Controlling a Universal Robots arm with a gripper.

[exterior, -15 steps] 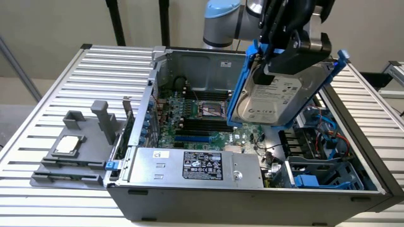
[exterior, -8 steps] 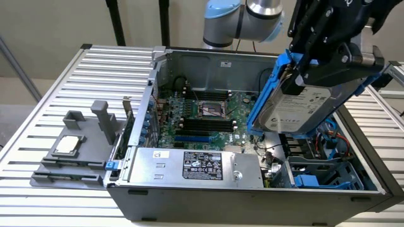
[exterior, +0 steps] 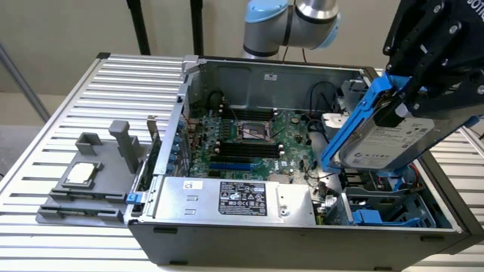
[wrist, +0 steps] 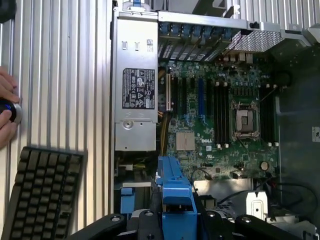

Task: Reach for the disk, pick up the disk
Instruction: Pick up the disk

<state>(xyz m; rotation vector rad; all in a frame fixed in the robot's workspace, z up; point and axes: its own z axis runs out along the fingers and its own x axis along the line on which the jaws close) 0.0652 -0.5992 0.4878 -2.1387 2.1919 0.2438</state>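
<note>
- the gripper (exterior: 404,110) is clenched on the disk (exterior: 382,141), its black fingers clamping the blue carrier's upper edge.
- the disk hangs tilted in the air above the open computer case (exterior: 302,238), over the drive bay (exterior: 386,207) at the exterior view's right, clear of everything below.
- in the wrist view the carrier's blue edge (wrist: 175,195) sits between the black fingers (wrist: 150,225).
- the motherboard (exterior: 250,141) lies flat inside the case, with the grey power supply (exterior: 234,198) along the near wall.
- a grey fixture (exterior: 94,181) holding a small silver chip (exterior: 81,173) sits on the slatted table (exterior: 76,90), at the exterior view's left.
- in the wrist view a person's hand (wrist: 6,112) rests beside a black keyboard (wrist: 42,192).
</note>
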